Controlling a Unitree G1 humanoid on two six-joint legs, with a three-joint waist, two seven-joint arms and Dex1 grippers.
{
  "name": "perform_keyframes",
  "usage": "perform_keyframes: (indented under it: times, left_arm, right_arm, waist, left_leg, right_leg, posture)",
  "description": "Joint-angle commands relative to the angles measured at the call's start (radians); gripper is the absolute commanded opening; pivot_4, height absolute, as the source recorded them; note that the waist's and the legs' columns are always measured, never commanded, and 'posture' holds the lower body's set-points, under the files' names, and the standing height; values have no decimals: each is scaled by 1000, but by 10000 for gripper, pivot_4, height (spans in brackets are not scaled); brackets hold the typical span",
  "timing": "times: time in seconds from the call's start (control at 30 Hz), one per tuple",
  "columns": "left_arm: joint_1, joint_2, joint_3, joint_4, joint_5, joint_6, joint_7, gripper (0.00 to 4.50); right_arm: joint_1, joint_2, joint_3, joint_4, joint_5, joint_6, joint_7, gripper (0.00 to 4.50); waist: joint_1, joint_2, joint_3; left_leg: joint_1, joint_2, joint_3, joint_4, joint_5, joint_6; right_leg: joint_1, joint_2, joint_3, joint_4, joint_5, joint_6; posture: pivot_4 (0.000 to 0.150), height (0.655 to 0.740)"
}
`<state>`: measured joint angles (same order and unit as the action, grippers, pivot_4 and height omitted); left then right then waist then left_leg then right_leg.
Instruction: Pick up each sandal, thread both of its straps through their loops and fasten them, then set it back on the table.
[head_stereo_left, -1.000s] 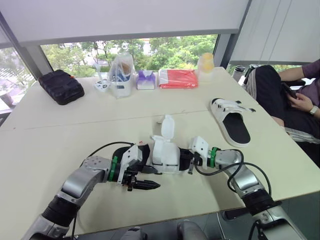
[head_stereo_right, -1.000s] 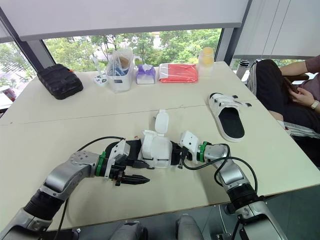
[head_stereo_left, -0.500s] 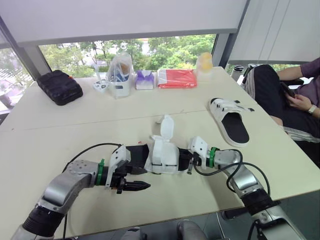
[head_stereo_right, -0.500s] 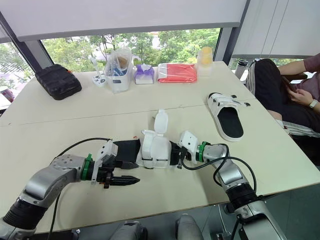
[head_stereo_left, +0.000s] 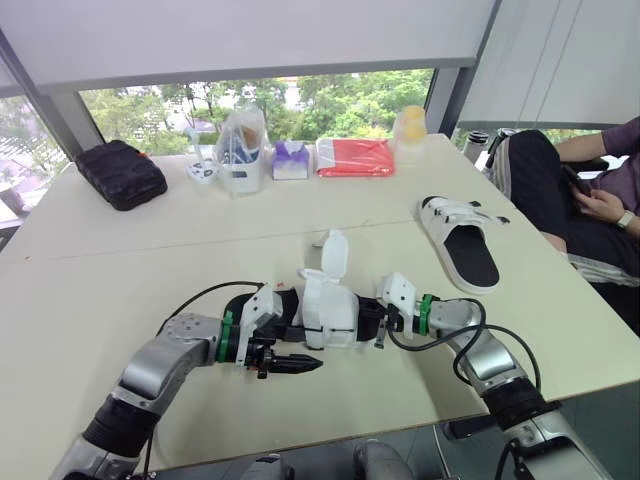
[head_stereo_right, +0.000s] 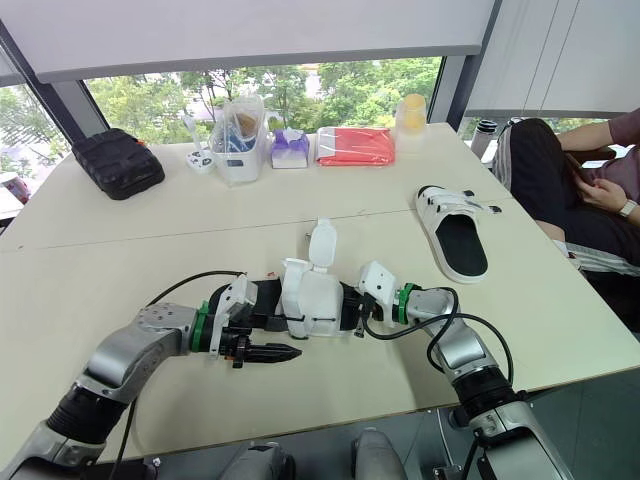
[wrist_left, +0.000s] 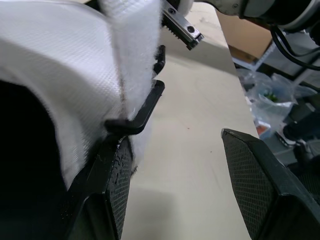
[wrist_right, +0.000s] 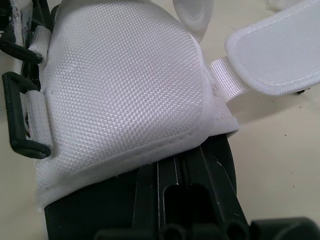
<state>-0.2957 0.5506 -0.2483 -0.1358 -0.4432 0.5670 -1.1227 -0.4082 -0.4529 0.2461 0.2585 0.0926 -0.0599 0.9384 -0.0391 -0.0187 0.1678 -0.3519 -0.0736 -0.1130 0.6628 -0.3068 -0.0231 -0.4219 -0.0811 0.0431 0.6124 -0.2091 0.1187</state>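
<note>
Steadies the near sandal mid-table, one end pinched in the right tool, probably to keep its loops reachable. Holds the left tool spread beside a black loop, with the strap upright, unthreaded. Leaves bare table all round, the front edge near and the second sandal well apart.

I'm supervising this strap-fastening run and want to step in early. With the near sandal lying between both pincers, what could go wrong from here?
1. The left pincer is open, with one finger against the white upper of the near sandal, beside a black loop. Closing here would likely pinch fabric or loop, not a strap.
2. The loose strap stands up on the sandal's far side, away from that pincer. Reaching for it may shove the sandal sideways.
</note>
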Motion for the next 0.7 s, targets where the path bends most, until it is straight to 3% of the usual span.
perform_keyframes:
  times: [0.03,0.13,0.27,0.47,0.7]
  left_arm:
    - [-19,0,10,-1,-1,-2,3,15872]
    - [-10,10,16,-15,-15,22,1,539]
    - [13,52,19,-66,-59,82,-31,539]
    - [77,228,2,-211,-133,163,-180,539]
    - [77,301,50,-294,-234,205,-230,539]
  right_arm:
    - [25,-1,26,38,-46,34,-11,0]
    - [28,0,27,41,-47,32,-13,0]
    - [26,0,28,50,-48,28,-14,0]
    - [9,1,29,73,-51,20,-9,0]
    - [2,-3,30,86,-52,10,-3,0]
  waist:
    - [-2,0,0]
    - [-3,0,0]
    - [-3,0,0]
    - [-5,0,0]
    - [-6,0,1]
  left_leg:
    - [0,0,0,0,0,0]
    - [0,0,0,0,0,0]
    - [-1,0,0,0,0,0]
    - [-1,1,0,-1,0,0]
    - [-1,1,0,-1,0,0]
  right_leg:
    - [0,0,0,0,0,0]
    - [-1,0,0,0,0,0]
    - [-1,0,0,0,0,0]
    - [-2,1,0,0,-1,-1]
    - [-2,1,0,0,-1,-2]
  posture:
    - [1500,7400]
    - [1500,7400]
    - [1500,7400]
    - [1500,7400]
    - [1500,7400]
